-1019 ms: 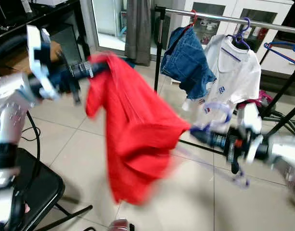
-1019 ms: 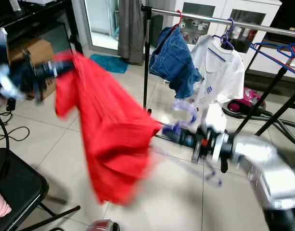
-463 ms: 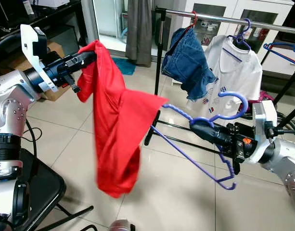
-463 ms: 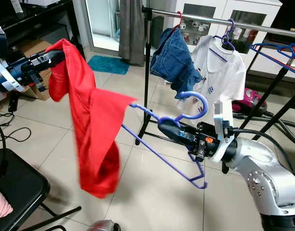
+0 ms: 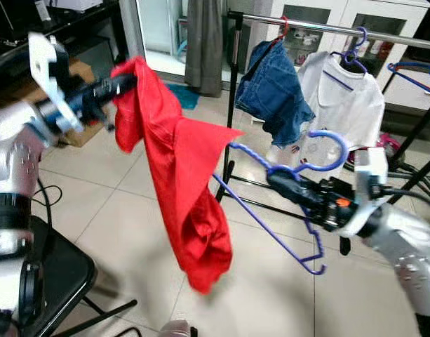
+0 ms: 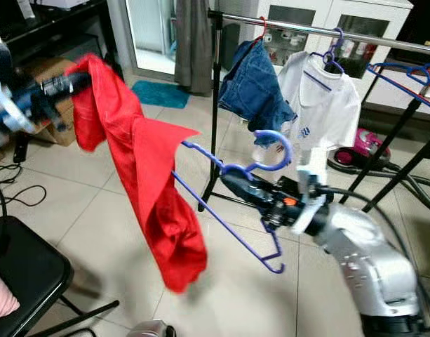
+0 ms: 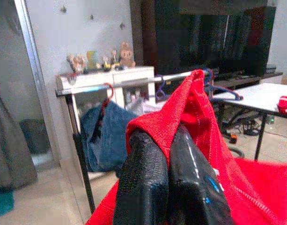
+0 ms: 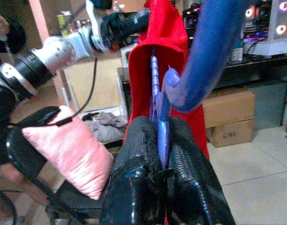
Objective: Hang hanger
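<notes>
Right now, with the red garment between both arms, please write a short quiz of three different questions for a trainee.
1. True or false: the left gripper pinches the red cloth garment.
2. What is the right gripper shut on? A) purple plastic hanger B) blue denim shorts C) white T-shirt
3. Fill in: one arm of the hanger is inside the ____ garment.

Key: 1 true; 2 A; 3 red.

Little can be read. A cardboard box (image 8: 229,123) at the right of the right wrist view bears dark print that looks like "C/NO.", though it is small and soft. The white T-shirt (image 5: 348,105) in the upper right of the left eye view carries small blue marks too blurred to read.
</notes>
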You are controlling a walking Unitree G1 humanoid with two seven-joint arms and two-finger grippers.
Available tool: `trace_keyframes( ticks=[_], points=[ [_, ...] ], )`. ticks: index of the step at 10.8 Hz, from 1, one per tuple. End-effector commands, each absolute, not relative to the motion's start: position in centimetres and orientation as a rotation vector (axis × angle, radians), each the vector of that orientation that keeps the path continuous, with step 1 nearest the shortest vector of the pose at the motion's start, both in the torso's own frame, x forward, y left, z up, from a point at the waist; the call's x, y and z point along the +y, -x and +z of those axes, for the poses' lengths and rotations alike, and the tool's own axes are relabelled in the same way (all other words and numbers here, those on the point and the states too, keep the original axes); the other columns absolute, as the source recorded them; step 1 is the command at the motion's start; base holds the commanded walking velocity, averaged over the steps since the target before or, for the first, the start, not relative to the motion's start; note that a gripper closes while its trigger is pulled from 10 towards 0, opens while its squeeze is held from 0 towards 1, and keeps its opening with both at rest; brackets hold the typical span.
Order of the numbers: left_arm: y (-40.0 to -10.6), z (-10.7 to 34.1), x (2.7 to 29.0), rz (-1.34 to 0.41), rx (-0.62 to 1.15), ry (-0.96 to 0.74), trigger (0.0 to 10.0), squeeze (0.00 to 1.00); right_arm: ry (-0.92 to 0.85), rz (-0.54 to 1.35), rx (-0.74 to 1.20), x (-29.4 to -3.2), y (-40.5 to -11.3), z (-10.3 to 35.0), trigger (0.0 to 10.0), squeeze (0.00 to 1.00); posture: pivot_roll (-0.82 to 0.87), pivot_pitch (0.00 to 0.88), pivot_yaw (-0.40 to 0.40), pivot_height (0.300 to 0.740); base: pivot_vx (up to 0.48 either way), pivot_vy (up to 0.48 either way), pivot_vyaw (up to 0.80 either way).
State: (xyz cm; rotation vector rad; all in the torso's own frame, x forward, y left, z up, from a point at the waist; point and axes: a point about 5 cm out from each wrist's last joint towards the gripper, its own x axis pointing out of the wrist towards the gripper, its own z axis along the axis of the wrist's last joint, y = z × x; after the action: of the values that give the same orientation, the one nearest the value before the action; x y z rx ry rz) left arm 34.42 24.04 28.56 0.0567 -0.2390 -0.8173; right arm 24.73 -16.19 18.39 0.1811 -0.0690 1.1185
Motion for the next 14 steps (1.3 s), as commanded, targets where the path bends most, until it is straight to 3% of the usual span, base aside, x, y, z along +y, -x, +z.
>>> trace_keyframes(
  ticks=[1, 7, 9, 14],
  points=[
    [-34.6, 30.6, 24.1, -0.809, -0.295, -0.088, 0.0, 0.00, -0.126, 1.117, -0.096, -15.4, -24.6, 18.6, 10.0, 0.00, 0.19, 0.000, 0.055, 0.740, 0.000, 0.000, 0.00],
    [-36.6, 33.7, 22.2, -0.844, -0.285, -0.118, 0.0, 0.00, -0.187, 1.038, -0.133, -11.2, -23.9, 16.1, 10.0, 0.00, 0.23, 0.007, 0.124, 0.740, 0.000, 0.000, 0.00],
    [-37.0, 34.3, 21.9, -0.849, -0.295, -0.108, 0.0, 0.00, -0.047, 1.056, -0.067, -9.7, -23.5, 14.7, 10.0, 0.00, 0.23, 0.007, 0.131, 0.740, 0.000, 0.000, 0.00],
    [-36.8, 34.0, 22.1, -0.854, -0.299, -0.088, 0.0, 0.00, -0.100, 0.749, -0.082, -9.7, -26.5, 15.2, 10.0, 0.00, 0.23, 0.005, 0.105, 0.740, 0.000, 0.000, 0.00]
  ],
)
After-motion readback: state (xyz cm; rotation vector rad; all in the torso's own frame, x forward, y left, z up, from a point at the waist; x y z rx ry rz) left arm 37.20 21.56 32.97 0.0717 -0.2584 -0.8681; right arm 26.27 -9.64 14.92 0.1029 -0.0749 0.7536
